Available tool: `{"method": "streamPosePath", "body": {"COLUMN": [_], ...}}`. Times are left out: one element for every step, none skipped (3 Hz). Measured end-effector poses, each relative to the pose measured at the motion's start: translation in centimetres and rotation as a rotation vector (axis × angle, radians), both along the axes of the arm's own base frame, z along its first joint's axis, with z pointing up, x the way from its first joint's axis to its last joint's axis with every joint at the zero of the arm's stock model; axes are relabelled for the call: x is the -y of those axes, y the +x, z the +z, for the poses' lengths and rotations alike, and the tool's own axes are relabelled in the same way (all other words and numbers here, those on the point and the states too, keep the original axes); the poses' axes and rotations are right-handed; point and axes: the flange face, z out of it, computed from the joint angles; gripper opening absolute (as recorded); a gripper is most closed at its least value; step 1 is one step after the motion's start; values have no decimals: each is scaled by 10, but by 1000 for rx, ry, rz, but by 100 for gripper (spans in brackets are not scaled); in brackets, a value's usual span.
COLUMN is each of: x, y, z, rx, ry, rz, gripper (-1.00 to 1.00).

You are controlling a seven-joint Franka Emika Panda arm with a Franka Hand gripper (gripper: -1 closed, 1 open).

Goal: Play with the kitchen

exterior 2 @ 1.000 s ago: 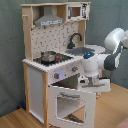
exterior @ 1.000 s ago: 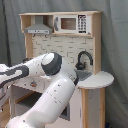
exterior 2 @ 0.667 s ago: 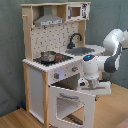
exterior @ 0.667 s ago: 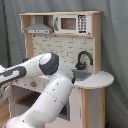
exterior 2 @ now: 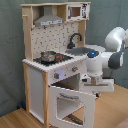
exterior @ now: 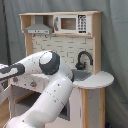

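The kitchen (exterior: 60, 45) (exterior 2: 47, 65) is a toy of white panels and light wood and shows in both exterior views. Its windowed oven door (exterior 2: 70, 104) hangs open, swung out sideways. A small pot (exterior 2: 48, 56) sits on the stove, with the black faucet (exterior 2: 75, 39) and grey sink (exterior 2: 81, 50) beside it. Two knobs (exterior 2: 58, 75) line the front panel. My gripper (exterior 2: 96, 88) hangs just to the second exterior view's right of the open door's top edge. In the first exterior view my white arm (exterior: 47, 75) covers the kitchen's lower left and hides the gripper.
A hood (exterior 2: 49, 21) and a toy microwave (exterior: 70, 23) sit under the top shelf. A rounded counter (exterior: 98, 79) juts out beside the sink. The kitchen stands on a wooden floor (exterior 2: 15, 119) before a grey curtain (exterior: 115, 45).
My wrist has shifted slightly upward beside the oven door. The door stays open as before.
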Motion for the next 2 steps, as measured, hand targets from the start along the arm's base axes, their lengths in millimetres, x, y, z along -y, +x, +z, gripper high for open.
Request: {"method": "streamPosePath", "body": {"x": [1,2], "y": [4,6], "z": [11,15], "rx": [42,59], "ry": [-3,-2], "rz": [-10,-14], "gripper": [-100,100]}}
